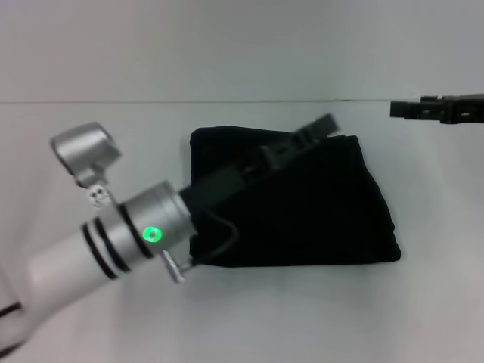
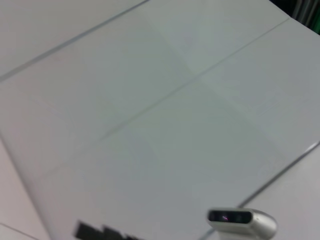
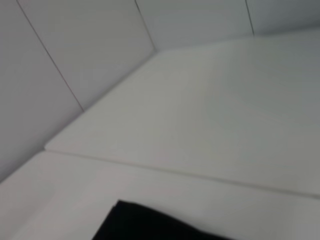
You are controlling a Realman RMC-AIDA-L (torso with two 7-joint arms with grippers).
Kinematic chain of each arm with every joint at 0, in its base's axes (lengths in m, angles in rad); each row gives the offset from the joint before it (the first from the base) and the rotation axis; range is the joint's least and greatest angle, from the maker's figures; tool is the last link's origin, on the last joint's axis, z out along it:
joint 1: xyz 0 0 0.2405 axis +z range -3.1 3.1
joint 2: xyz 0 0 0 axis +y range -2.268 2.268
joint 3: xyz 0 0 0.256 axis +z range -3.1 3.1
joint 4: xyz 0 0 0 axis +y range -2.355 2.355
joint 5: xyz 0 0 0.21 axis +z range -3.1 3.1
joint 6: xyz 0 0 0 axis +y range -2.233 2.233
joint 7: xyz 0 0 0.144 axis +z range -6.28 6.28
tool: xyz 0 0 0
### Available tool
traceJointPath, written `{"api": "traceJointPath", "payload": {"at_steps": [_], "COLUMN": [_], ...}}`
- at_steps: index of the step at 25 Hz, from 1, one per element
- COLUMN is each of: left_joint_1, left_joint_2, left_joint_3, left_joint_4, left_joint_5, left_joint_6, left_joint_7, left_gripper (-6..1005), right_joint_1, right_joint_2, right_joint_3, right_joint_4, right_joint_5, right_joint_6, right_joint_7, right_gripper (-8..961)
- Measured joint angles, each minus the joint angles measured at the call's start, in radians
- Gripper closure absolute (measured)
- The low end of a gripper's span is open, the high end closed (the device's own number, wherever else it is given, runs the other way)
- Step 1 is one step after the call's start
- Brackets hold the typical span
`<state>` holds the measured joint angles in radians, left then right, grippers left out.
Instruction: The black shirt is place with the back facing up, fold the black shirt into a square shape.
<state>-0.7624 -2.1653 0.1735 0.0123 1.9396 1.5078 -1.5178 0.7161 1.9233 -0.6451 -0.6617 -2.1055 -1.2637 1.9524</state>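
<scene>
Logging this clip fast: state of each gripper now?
Left gripper: over the shirt, cannot tell.
Right gripper: off to the side, cannot tell.

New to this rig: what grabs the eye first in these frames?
The black shirt, folded into a compact, roughly square bundle at the middle of the white table. Next, the left arm with its green light, reaching from the near left so the left tool lies over the shirt's far edge. The right tool sits at the far right, clear of the shirt.
</scene>
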Motion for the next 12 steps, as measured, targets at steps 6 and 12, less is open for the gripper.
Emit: {"api": "traceJointPath", "payload": {"at_steps": [6, 12], "left_joint_1": [0.038, 0.030], "left_joint_2": [0.012, 0.063], "left_joint_3": [-0.001, 0.055], "left_joint_4": [0.202, 0.279], "left_joint_5": [0.001, 0.002], "left_joint_6": [-0.015, -0.179], "left_joint_7": [-0.077, -0.213], "left_gripper": [161, 133], "right_joint_1": [0.035, 0.036], "right_joint_2": [0.002, 0.014], "right_joint_3": [-0.014, -0.004], "right_joint_4": [0.012, 0.036], "right_joint_5": [-0.103, -0.100], "right_joint_6": [0.011, 0.026], "right_joint_7": [0.138, 0.151], "right_gripper": [27, 27]}}
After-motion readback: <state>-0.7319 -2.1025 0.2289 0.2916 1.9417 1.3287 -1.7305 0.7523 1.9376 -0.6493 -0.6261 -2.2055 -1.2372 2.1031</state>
